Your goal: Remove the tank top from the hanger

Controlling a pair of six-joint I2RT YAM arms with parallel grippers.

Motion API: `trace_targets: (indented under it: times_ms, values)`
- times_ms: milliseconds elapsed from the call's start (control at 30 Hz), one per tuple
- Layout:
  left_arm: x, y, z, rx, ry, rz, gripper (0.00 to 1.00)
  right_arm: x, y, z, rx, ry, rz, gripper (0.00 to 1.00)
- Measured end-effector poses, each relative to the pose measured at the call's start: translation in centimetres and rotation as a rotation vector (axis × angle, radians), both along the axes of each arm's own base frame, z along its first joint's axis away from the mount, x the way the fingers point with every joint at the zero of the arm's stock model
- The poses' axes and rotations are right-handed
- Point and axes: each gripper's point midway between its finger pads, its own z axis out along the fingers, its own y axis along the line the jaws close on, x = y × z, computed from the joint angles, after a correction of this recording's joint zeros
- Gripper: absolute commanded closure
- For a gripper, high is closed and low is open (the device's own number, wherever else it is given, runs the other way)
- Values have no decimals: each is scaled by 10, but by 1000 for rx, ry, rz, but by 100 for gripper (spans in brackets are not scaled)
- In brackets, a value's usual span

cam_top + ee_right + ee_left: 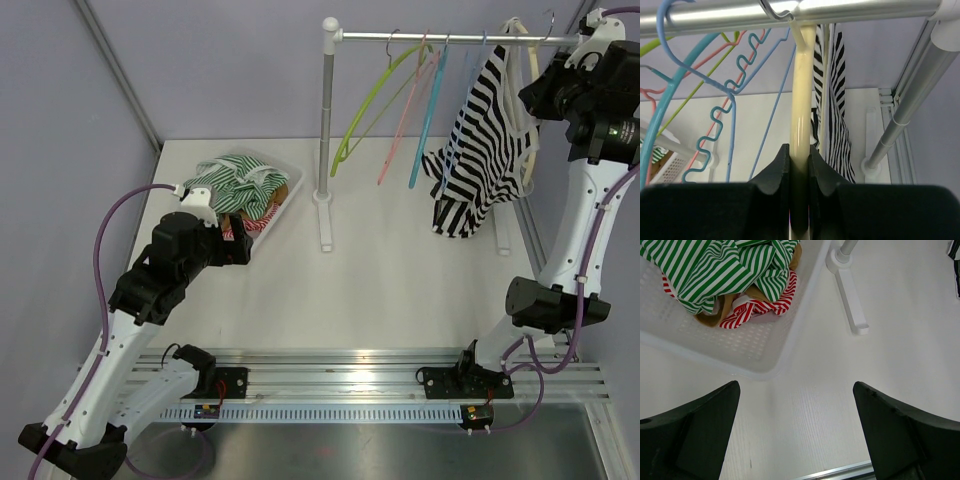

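We hold the cream hanger point(802, 100) pinched tight in our right gripper point(799, 152).
The striped tank top point(480, 150) hangs just below and beyond it; our left gripper point(795, 430) gapes wide, the basket point(755, 350) just ahead.

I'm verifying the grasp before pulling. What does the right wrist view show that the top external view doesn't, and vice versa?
Only right wrist: the right fingers closed on the cream hanger, below its hook on the rail. Only top external: the tank top's full drape, and the basket of striped clothes. Both: rail, coloured hangers, tank top.
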Motion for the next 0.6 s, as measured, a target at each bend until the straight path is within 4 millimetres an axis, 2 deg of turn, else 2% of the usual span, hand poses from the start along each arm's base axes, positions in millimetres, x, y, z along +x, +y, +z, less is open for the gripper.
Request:
trace_targets:
  times_ms: [333,600]
  values:
    - [0,0,0,-1,1,0,1,-39,14,7,91,41,-22,100]
    - [4,-5,7,-18,4,-10,1,-89,30,2,124,62,-26,100]
